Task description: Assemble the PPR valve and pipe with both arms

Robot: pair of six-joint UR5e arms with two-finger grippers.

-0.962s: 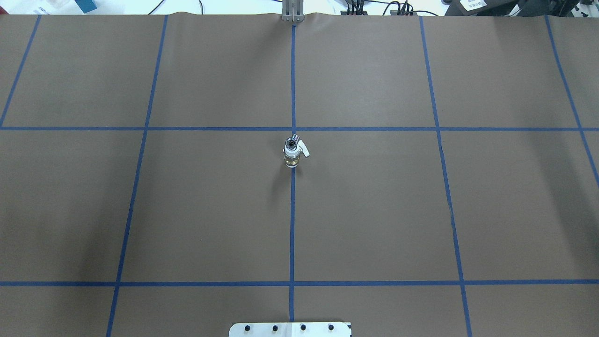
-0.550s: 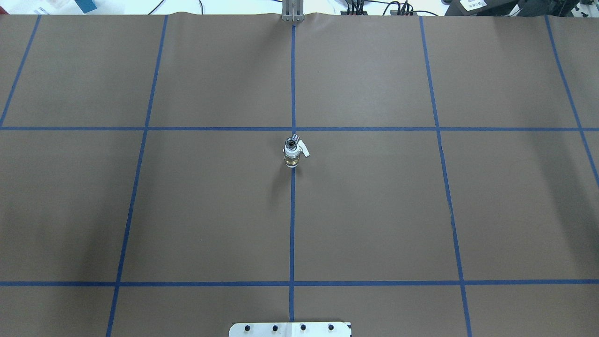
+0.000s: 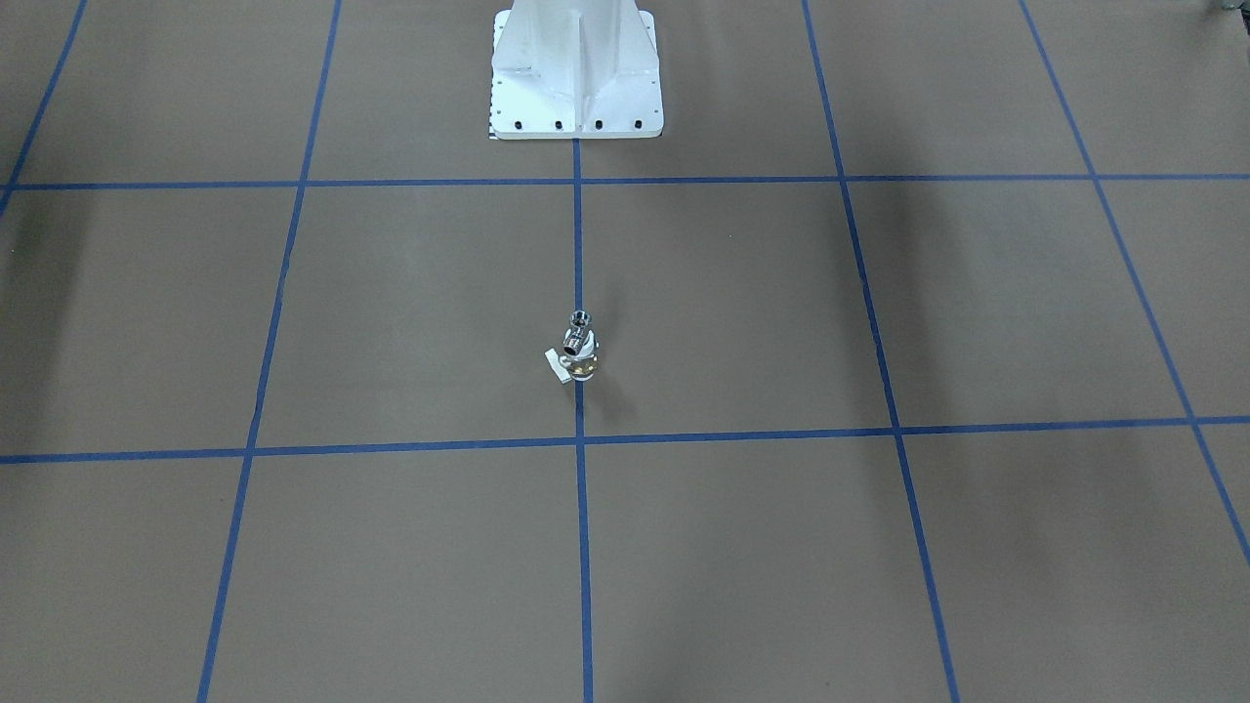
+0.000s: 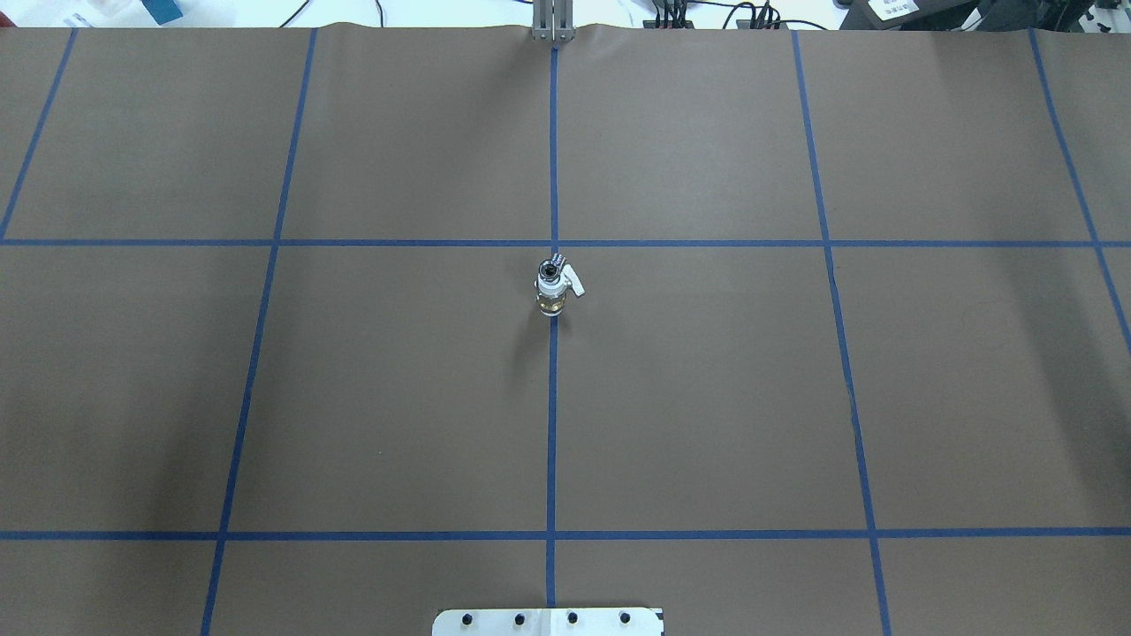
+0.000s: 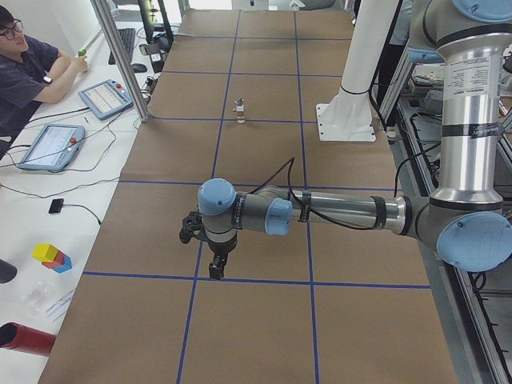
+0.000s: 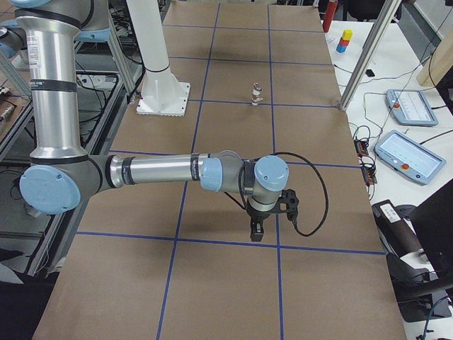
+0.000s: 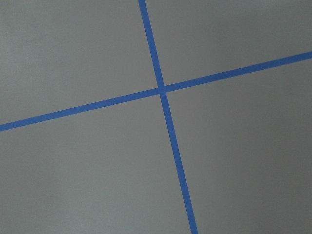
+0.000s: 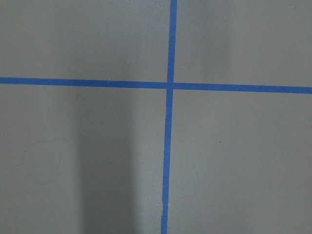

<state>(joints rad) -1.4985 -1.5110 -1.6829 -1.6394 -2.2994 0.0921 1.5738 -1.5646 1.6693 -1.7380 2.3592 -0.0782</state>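
Seemingly finished: valve and pipe stand joined at mid-desk

Upright on the brown desk [image 4: 707,397], right on the centre tape line [image 4: 551,424], stands the valve [image 4: 551,299], brass end down and white lever out to one side. The shiny pipe [image 4: 554,264] sits on top, touching it, and looks fitted in (how firmly, the pictures cannot say). Both arms hang low, well apart from it, one toward each end of the desk. The left end effector [image 5: 214,274] and right end effector [image 6: 256,234] point down over bare paper; whether their fingers are spread or pressed together I cannot tell. By my judgement the work is done, so the good move is to keep both arms clear of the narrow stack. Nothing stands near it. A white base [image 3: 576,78] sits behind, and a person [image 5: 28,68] sits off to one side by control tablets [image 5: 104,98].
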